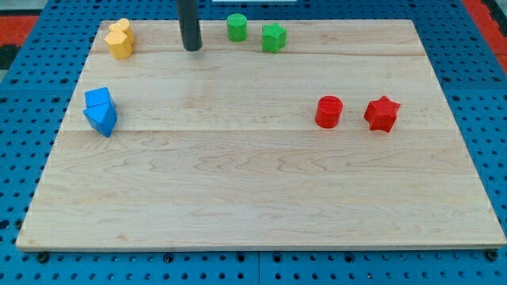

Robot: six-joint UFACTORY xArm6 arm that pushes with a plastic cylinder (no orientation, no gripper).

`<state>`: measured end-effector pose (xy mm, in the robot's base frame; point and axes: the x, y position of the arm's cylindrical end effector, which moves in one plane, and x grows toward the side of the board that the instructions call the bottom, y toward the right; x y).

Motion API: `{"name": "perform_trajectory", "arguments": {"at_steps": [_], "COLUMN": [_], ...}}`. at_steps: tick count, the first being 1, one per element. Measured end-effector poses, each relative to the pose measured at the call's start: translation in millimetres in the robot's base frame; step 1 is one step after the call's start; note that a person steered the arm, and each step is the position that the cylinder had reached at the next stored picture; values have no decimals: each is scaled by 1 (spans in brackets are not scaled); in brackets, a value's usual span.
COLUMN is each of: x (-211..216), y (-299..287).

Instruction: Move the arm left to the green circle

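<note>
The wooden board [261, 214] fills most of the view, its near edge along the view's bottom, with a blue pegboard surface [24, 103] around it.

Taking the board's centre as the clock's hub, the nearest blocks sit at mid-depth. At about 9 o'clock, close to the board's left edge, are two blue blocks [101, 111] touching each other; their shapes are hard to make out. At about 3 o'clock stand the red cylinder [328, 112] and, just beside it toward the view's right, the red star [382, 113], the two apart.

Farther back, at about 11 o'clock, two yellow blocks [120, 39] sit pressed together near the far left corner. My tip [192, 48] rests on the board at roughly 12 o'clock, slightly left of it. The green circle [237, 27] lies at my tip's 2 o'clock, near but not touching. The green star [274, 37] stands just beside the circle, at its 4 o'clock, a small gap between them.

The arm ends in a plain rod with no jaws.
</note>
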<state>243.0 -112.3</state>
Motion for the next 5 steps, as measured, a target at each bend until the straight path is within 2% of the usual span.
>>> {"name": "perform_trajectory", "arguments": {"at_steps": [1,5], "x": [-37,-51], "y": [0,33]}}
